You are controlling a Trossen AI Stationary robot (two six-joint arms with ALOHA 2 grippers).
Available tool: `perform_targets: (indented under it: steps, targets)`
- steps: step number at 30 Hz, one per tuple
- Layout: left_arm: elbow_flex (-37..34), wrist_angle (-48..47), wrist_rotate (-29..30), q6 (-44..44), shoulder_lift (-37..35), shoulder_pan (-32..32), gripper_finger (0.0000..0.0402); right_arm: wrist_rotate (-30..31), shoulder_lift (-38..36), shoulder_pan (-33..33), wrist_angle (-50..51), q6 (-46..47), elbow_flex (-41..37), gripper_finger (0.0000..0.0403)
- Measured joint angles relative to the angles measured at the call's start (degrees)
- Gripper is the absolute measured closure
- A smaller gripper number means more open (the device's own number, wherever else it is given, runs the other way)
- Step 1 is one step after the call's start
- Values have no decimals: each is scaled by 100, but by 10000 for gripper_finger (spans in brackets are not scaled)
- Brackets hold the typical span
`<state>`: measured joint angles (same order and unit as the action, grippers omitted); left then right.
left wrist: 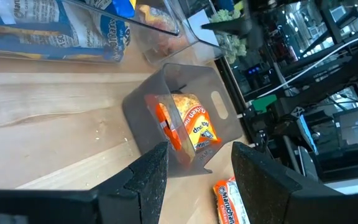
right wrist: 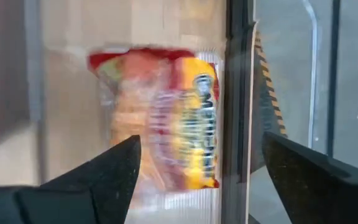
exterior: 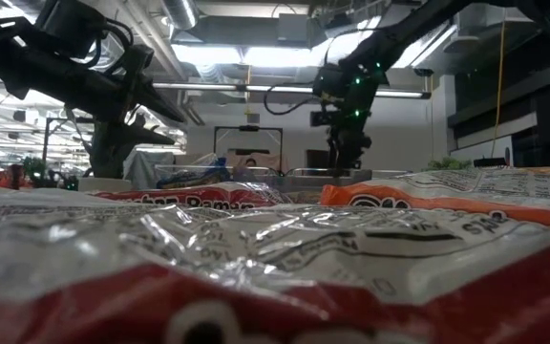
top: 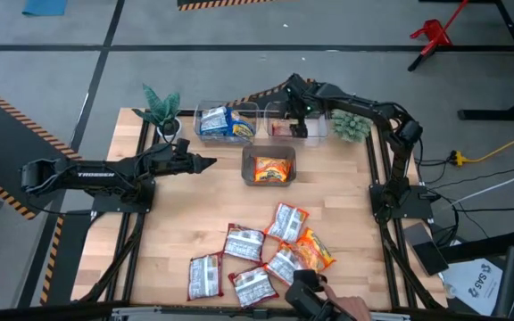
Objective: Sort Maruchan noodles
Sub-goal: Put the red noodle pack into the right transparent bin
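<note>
Several Maruchan packets lie flat in a loose pile (top: 257,259) near the table's near edge, mostly red-white with one orange. They fill the foreground of the low view (exterior: 256,248). Blue-white packets (top: 224,123) sit in the left clear bin, and an orange packet (top: 272,169) lies in the dark grey tray (left wrist: 142,106). A red-yellow packet (right wrist: 166,118) lies in the right clear bin (top: 294,125). My right gripper (right wrist: 197,149) hovers open over that packet. My left gripper (left wrist: 197,155) is open and empty, left of the grey tray and pointing at it.
Two small artificial plants stand at the far corners (top: 161,107) (top: 351,125). A person's hand (top: 328,301) reaches in at the near edge beside the pile. Bare wood lies between the grey tray and the pile.
</note>
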<state>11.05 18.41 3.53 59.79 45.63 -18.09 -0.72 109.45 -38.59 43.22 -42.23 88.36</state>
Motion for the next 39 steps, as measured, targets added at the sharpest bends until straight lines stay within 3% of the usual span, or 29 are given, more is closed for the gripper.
perform_targets:
  steps: [5, 10, 15, 18, 21, 25, 30, 39]
  targets:
    - [0, 3, -189, -42, 0, 0, 230, -556, 0, 0, 1114, 462, 917, 94]
    - [0, 9, -1076, -349, 0, 21, 230, -1945, -2, 291, 2267, 1494, 1833, 106]
    - [0, 9, -1919, -494, 0, 164, 230, -2387, -24, 1303, 3028, 2186, 2038, 109]
    - [0, 9, -2440, -636, 0, 316, 230, -2399, -31, 2208, 2954, 2640, 1930, 110]
    - [0, 11, -2518, -780, 0, 514, 230, -1960, -33, 3241, 2295, 3050, 1716, 110]
    - [0, 17, -2148, -1130, 0, 781, 230, -612, -33, 4421, 861, 3479, 1270, 110]
    - [2, 22, -2008, -1681, 77, 1232, 230, 845, 110, 5431, -641, 3857, 844, 110]
    - [7, 323, -1287, -2088, 850, 2250, 230, 1592, 826, 6333, -1651, 4832, 826, 110]
